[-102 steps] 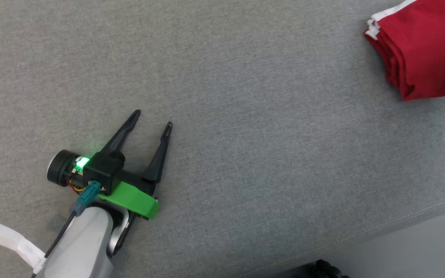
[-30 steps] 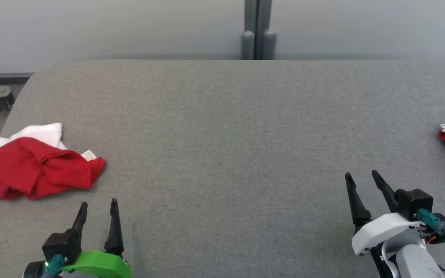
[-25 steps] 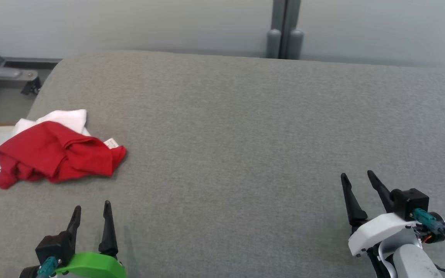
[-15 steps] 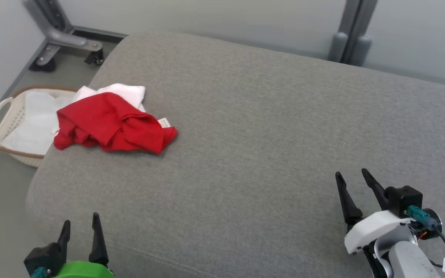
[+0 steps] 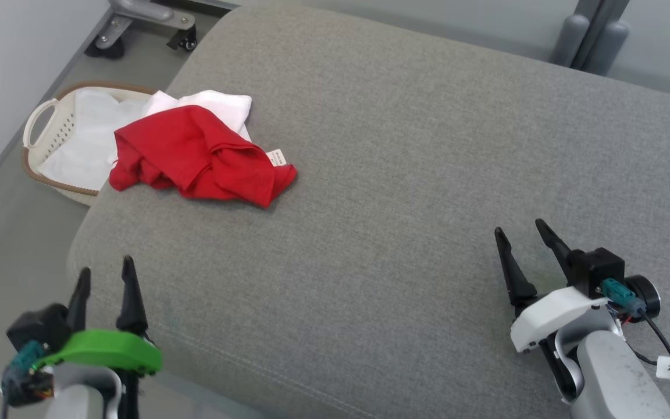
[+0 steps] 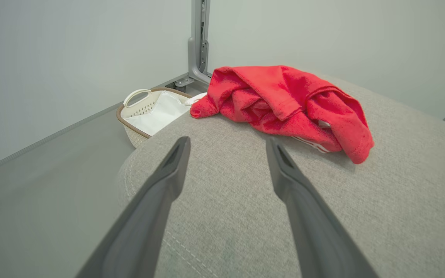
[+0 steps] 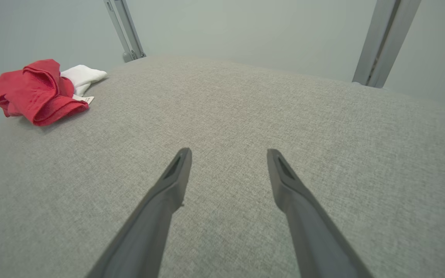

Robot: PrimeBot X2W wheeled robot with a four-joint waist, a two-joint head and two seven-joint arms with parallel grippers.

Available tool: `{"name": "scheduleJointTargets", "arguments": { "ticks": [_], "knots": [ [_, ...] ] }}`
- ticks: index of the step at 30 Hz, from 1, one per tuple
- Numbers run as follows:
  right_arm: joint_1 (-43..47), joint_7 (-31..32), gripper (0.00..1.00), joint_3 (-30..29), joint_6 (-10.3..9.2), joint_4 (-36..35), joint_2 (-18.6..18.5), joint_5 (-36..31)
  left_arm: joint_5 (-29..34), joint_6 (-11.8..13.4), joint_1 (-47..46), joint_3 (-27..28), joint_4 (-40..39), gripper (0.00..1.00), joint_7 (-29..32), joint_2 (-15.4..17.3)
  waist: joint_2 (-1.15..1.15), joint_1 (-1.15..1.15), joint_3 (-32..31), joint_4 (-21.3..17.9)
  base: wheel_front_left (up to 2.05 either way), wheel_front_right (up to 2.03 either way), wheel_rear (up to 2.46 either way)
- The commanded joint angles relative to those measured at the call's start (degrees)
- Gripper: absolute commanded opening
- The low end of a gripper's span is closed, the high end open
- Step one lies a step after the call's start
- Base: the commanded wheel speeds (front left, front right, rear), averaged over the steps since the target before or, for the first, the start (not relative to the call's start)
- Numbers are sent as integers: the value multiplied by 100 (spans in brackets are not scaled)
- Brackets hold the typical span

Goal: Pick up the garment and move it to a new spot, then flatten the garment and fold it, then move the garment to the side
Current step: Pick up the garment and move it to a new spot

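Garment (image 5: 201, 157): red, crumpled in a loose heap near the far left corner of the grey cushion (image 5: 405, 174). It overlaps a white cloth (image 5: 218, 103) behind it, and a small label (image 5: 276, 157) shows at its right side. Condition: not flat, not folded, touched by neither gripper. Left gripper (image 5: 106, 266): green body, fingers spread wide with nothing between them, at the cushion's near left corner, pointed toward the heap with bare cushion between. The left wrist view puts the heap ahead of the fingers and a little to their right. Right gripper (image 5: 518, 227): white body, fingers likewise spread and empty, over the near right part of the cushion, well apart from the garment. Basket (image 5: 56, 180): pale, handled, on the floor beside the cushion's left end, white fabric inside. Post (image 5: 588, 35): grey, upright, behind the cushion. Task status, as judged: nothing is done for this garment, and the pickup has not begun. Outstanding: grasp the heap, most likely with the nearer left gripper; carry it to the open middle of the cushion; spread it flat; fold it; set it aside. Caution: the white cloth seems to lie under the heap's far edge and may lift with it if the grasp goes deep.
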Motion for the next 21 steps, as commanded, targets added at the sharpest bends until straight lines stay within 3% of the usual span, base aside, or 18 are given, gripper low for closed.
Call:
{"name": "scheduleJointTargets", "arguments": {
  "ticks": [1,13,21],
  "knots": [
    [-143,-25,100,-21,-11,-59,-36,-102,-155,20,-344,-66,22,100,-2,216,0,0,498,-255,0,0,0],
    [-787,-25,100,47,-11,-336,-36,-686,-1755,18,-2461,-1428,965,100,-2,1714,0,0,1605,-721,0,0,0],
    [-950,-9,100,31,-14,-371,-74,-836,-2839,18,-3113,-2338,1884,100,48,2026,0,0,1952,-1017,0,0,0]
  ]
}}
